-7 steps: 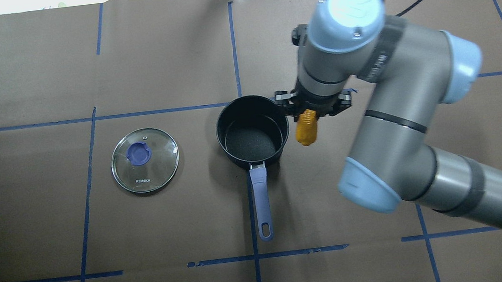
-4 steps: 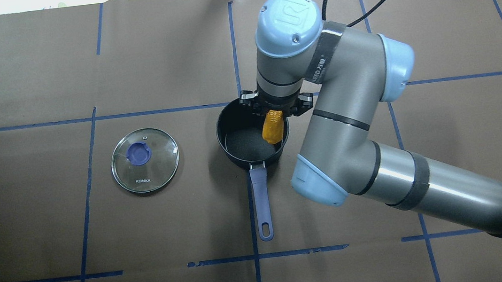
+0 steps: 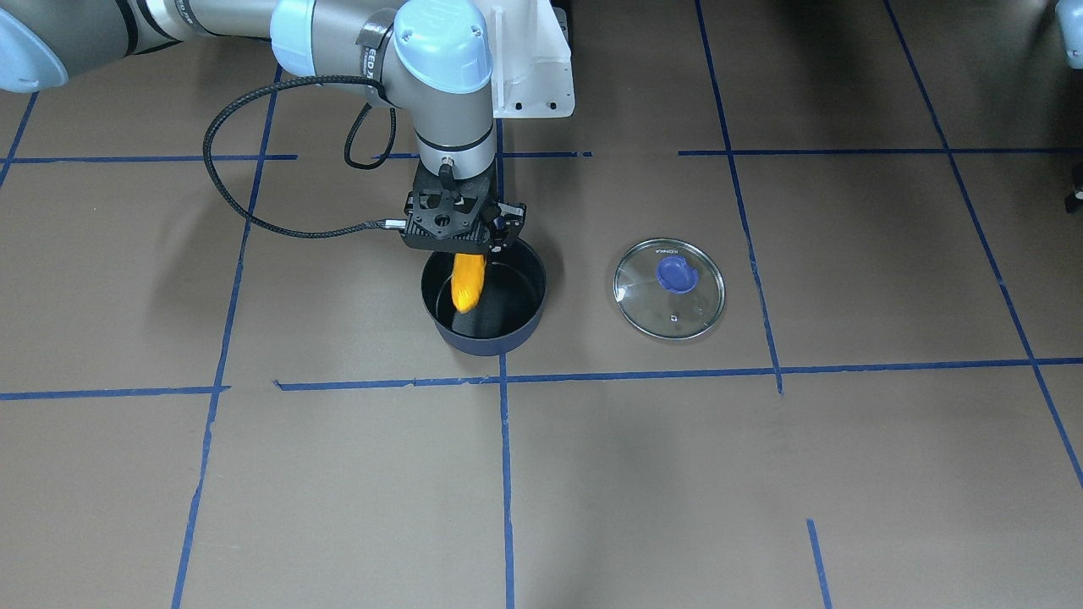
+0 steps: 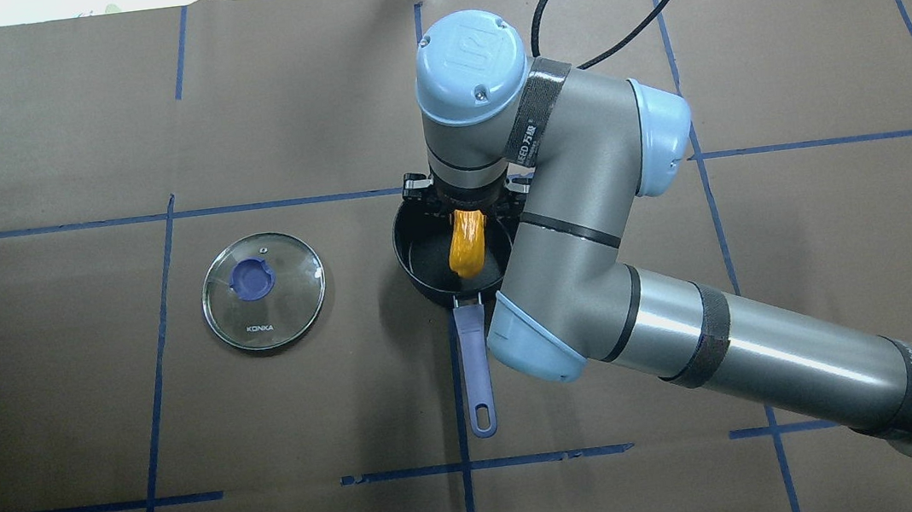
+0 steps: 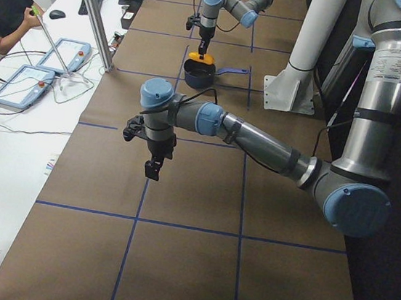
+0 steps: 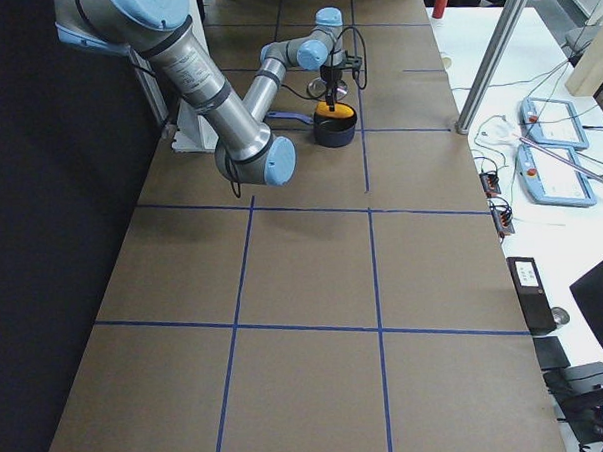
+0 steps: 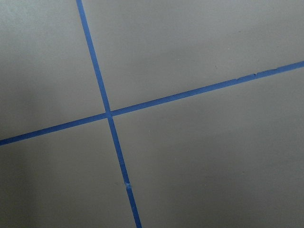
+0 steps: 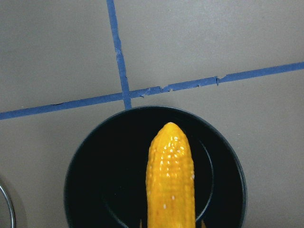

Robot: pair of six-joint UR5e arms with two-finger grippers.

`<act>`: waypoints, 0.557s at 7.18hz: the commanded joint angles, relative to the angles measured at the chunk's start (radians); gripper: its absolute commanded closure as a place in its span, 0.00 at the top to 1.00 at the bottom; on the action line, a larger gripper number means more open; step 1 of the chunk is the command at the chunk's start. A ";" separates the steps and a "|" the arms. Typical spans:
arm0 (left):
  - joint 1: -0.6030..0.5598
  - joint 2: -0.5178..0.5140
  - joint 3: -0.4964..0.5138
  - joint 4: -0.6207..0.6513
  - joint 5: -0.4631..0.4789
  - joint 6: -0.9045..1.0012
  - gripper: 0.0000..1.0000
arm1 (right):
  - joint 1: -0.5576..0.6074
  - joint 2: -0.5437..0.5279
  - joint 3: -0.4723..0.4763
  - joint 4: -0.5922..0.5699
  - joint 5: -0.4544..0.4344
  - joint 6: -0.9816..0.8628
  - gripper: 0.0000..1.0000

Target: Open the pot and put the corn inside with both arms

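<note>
Periwinkle handle comes first from the robot's side. It lies level just above the bench and points straight back at the robot along a blue tape line. Just past it sits the pot, upright, lid off, black inside.

Over the pot's opening hangs the corn, thick end up, tapered tip down w/ a slight tilt. The right wrist cam looks down the cob, w/ the pot's rim showing above it and on both sides. Can't tell whether the tip touches the pot floor.

The right end effector is above the pot w/ its jaws opening around the cob's thick end. The right arm reaches in from the robot's right, wrist approx. vertical, and hides part of the pot's right rim from overhead.

Level w/ the pot but well apart from it, on the robot's left, the glass lid lies flat on the brown paper w/ its purple knob up.

Farther left again, the left arm stretches out over bare paper and the left end effector hangs above the bench. Only the side cam shows it, so can't tell if it's open or closed. Its wrist cam sees paper and two crossing tape lines — no more.
</note>
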 commanded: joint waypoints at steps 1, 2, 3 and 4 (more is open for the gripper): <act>-0.010 0.003 0.000 0.000 0.000 0.011 1.00 | -0.001 0.001 0.000 0.006 0.001 0.012 0.99; -0.011 0.003 0.002 0.000 0.000 0.012 1.00 | -0.001 0.003 0.004 0.006 0.004 0.012 0.99; -0.017 0.024 0.003 0.000 0.000 0.012 1.00 | 0.011 -0.002 0.022 0.005 0.008 0.000 0.99; -0.033 0.030 0.029 0.002 -0.001 0.012 1.00 | 0.043 -0.020 0.062 0.000 0.019 -0.017 0.99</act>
